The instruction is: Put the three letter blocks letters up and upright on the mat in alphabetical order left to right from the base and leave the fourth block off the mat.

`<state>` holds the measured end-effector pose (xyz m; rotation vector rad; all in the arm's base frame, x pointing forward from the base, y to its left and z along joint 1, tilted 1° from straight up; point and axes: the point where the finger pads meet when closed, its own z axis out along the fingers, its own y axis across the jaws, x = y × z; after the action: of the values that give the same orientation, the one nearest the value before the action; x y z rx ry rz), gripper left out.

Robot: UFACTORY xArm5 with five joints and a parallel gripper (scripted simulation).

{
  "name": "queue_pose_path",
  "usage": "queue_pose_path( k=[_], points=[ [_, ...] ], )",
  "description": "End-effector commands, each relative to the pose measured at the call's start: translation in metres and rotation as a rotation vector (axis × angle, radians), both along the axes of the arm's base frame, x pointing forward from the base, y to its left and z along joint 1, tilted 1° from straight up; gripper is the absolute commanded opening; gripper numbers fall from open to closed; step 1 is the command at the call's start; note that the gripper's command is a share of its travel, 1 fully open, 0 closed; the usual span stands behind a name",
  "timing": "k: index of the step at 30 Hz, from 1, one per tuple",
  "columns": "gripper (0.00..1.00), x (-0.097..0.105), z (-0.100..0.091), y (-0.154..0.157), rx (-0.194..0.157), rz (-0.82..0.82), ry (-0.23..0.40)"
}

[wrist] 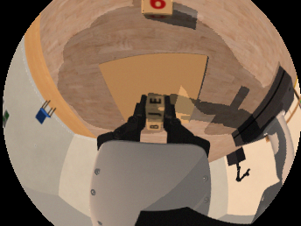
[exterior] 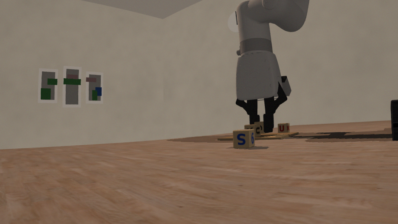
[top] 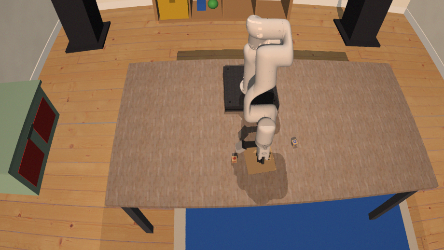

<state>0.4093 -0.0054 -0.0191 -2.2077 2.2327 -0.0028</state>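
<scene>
My gripper (top: 260, 160) (exterior: 261, 126) (wrist: 155, 102) is shut on a block with J on top (exterior: 259, 124) (wrist: 154, 112) and E on one side, over the middle of the tan mat (top: 260, 169) (wrist: 149, 72). The J block looks slightly higher than the B block (exterior: 249, 130) (wrist: 154, 126) close beside it, on the mat; any gap is unclear. The top view hides both. A block with a round blue letter, O or Q, on top (top: 294, 142) (exterior: 243, 139) stands off the mat. The red 6 block (top: 234, 159) (exterior: 283, 128) (wrist: 157, 6) stands off the mat's other side.
The black base plate (top: 232, 90) lies behind the mat on the brown table (top: 173, 130). The table's front edge lies beyond the mat. The two loose blocks flank the mat at table level.
</scene>
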Motion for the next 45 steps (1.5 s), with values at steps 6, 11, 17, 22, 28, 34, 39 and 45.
queue_pose_path(
  k=[6,11,17,22,28,34,39,45],
  points=[
    [0.21,0.0013,0.0010,0.0000,0.000,0.000,-0.003],
    [0.21,0.0013,0.0010,0.0000,0.000,0.000,-0.003],
    [0.21,0.0013,0.0002,-0.0001,0.000,0.000,-0.003],
    [0.21,0.0013,-0.0006,-0.0001,0.000,0.000,-0.003],
    [0.21,0.0013,-0.0023,-0.0002,0.000,0.000,-0.003],
    [0.21,0.0013,-0.0029,-0.0003,0.000,0.000,-0.003],
    [0.21,0.0013,-0.0029,-0.0003,0.000,0.000,-0.003],
    [0.21,0.0013,-0.0029,-0.0003,0.000,0.000,-0.003]
  ],
)
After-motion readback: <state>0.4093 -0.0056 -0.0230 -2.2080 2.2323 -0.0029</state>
